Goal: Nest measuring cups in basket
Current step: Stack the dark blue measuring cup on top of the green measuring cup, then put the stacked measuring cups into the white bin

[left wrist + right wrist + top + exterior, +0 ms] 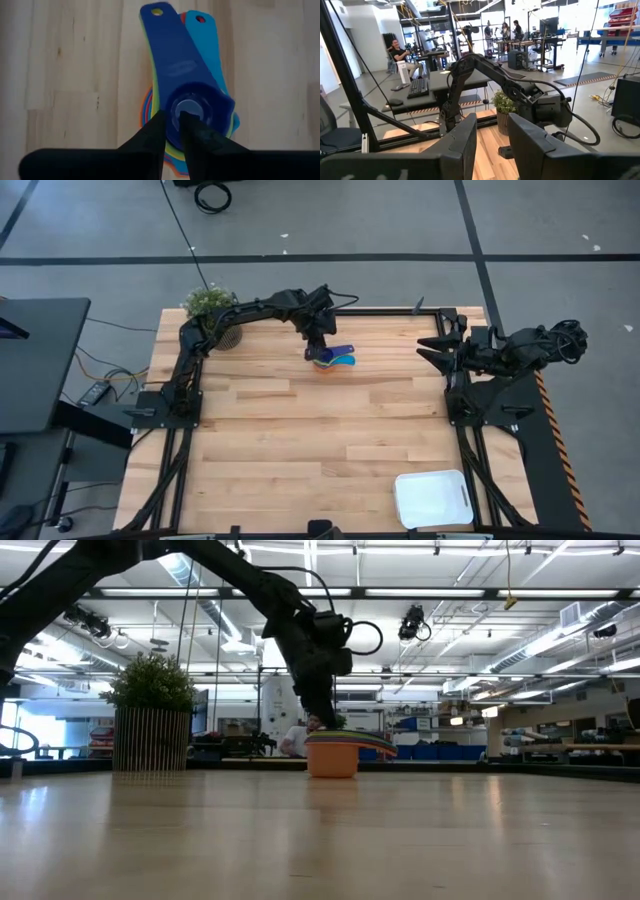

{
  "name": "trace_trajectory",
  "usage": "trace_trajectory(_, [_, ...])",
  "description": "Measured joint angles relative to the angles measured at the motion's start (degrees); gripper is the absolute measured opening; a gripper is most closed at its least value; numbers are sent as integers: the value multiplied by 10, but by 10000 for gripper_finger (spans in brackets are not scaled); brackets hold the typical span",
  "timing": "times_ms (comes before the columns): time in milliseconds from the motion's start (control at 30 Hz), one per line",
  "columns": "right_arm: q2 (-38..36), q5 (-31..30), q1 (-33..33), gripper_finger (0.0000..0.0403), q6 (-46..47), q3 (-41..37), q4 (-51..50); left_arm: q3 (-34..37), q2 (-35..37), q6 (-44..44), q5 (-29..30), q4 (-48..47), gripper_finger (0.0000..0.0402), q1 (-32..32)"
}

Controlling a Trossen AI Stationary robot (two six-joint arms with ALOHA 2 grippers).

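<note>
The measuring cups (333,360) stand nested in one stack at the table's far middle. The orange cup (332,757) is at the bottom, with its base on the wood. In the left wrist view the dark blue cup (200,107) lies on top, its handle fanned beside the light blue handle (210,45). My left gripper (171,114) is directly above the stack, part open over the dark blue cup. My right gripper (432,348) waits open at the table's right edge, touching nothing. The white basket (432,498) lies in the near right corner. My left gripper pinches nothing yet. Both fingers are still above the dark blue cup. The fingers come from above, pointing down. The cup sits upright on top of the stack.
A potted green plant (210,305) stands at the far left corner, beside the left arm's base. Bare wood stretches from the stack to the basket. People and desks show in the room beyond the table.
</note>
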State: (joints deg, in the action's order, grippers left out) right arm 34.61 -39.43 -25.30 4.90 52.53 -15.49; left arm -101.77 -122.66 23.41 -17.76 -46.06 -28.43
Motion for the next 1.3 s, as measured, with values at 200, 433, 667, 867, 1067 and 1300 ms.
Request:
trace_trajectory(200, [0,0,0,117,0,0,0,-57,1,-6,2,-16,63,3])
trace_trajectory(433, [4,-4,0,117,0,0,-1,-143,2,-74,58,-15,30,12])
trace_trajectory(667, [27,-56,24,108,19,0,-1,-190,2,-214,61,-62,4,21])
trace_trajectory(867, [47,-41,76,51,27,0,-10,-265,2,-262,46,-150,2,30])
trace_trajectory(1067, [70,14,127,10,32,0,-22,-316,32,-263,42,-199,1,52])
trace_trajectory(1300, [99,67,214,4,98,0,-89,-310,96,-297,63,-220,1,77])
